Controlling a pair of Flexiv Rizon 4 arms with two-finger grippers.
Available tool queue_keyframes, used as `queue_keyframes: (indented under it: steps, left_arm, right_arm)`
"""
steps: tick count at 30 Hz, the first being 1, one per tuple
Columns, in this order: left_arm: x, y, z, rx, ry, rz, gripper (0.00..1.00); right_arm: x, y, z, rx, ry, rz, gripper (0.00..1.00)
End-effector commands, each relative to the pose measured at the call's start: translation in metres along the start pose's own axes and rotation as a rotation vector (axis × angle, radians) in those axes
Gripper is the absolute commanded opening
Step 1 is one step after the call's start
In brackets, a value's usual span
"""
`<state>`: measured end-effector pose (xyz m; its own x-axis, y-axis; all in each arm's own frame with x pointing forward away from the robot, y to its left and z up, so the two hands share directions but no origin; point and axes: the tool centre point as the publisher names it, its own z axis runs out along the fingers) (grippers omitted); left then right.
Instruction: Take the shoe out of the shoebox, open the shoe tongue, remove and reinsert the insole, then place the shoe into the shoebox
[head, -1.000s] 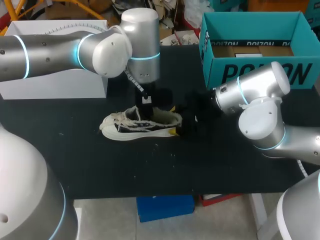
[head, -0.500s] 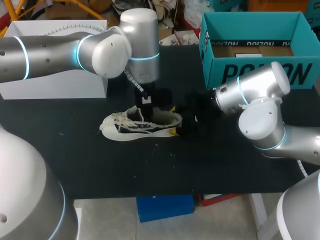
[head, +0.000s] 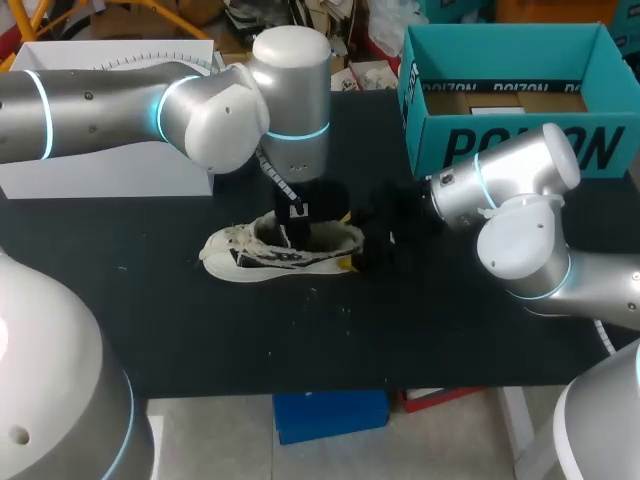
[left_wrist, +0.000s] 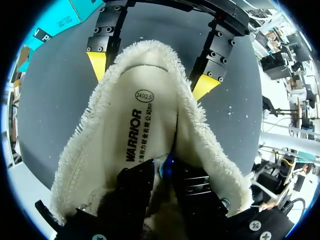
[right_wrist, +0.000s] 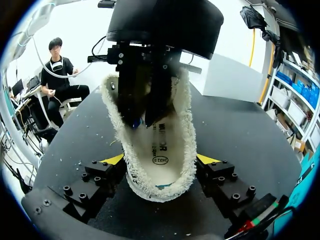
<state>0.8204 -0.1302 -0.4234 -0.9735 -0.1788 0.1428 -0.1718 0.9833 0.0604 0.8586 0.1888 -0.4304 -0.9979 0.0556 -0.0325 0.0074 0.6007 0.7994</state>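
A white low shoe (head: 262, 252) with a fleecy lining lies on its sole on the black table (head: 200, 320), toe to the left. My left gripper (head: 298, 215) reaches down into its opening. In the left wrist view its dark fingers (left_wrist: 135, 186) stand a little apart on the cream insole (left_wrist: 135, 130), gripping nothing. My right gripper (right_wrist: 160, 160) flanks the heel (right_wrist: 160, 192), with one yellow tip (right_wrist: 113, 159) pressing each side of the fleecy collar. The teal shoebox (head: 510, 140) stands open at the back right.
A white box (head: 110, 165) sits at the back left of the table. My right arm's elbow (head: 520, 240) hangs over the table's right side, just in front of the shoebox. Small crumbs dot the cloth near the shoe.
My left gripper's fingers have parted a little inside the shoe, and its wrist has shifted slightly right. The shoe and my right arm have stayed put.
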Motion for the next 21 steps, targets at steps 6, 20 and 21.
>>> queue_keyframes:
  steps: [6, 20, 21]
  left_arm:
    - [0.009, 0.005, 0.043, -0.093, -0.289, -0.06, 0.58]
    - [-0.03, 0.02, 0.066, -0.066, -0.507, -0.08, 0.49]
    - [-0.032, 0.02, 0.066, -0.058, -0.518, -0.077, 0.49]
  right_arm:
    - [-0.002, -0.002, 0.002, 0.003, -0.002, 0.002, 0.0]
    - [-0.002, -0.002, 0.002, 0.003, -0.002, 0.002, 0.0]
    - [-0.002, -0.002, 0.002, 0.003, -0.002, 0.002, 0.0]
